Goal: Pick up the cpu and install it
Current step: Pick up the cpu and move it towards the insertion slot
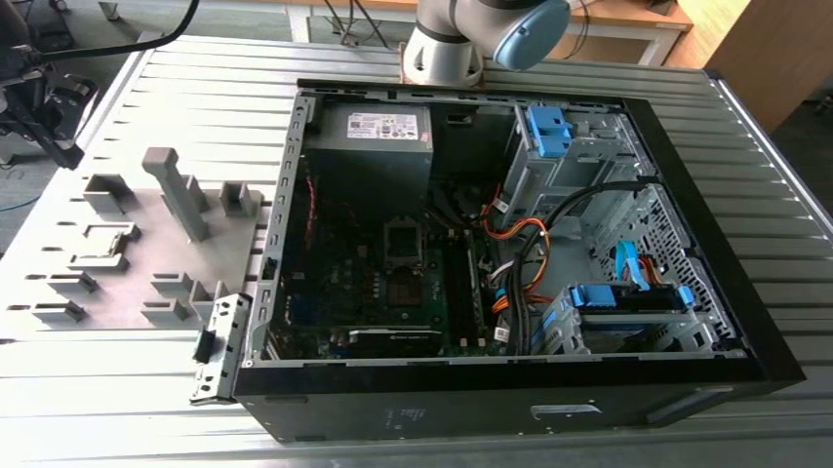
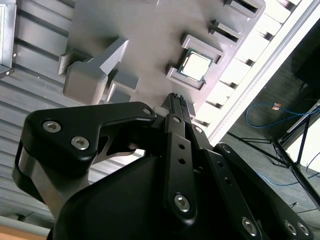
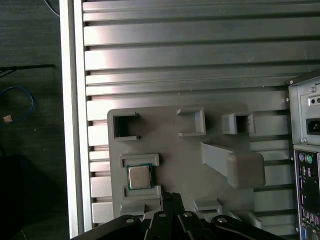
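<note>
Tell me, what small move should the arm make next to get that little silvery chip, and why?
Probably a short sideways shift to centre the gripper over the cpu. In both wrist views the cpu lies flat in its grey holder on the grey tray, untouched, and the gripper's tip points just beside that holder rather than at the chip itself.
</note>
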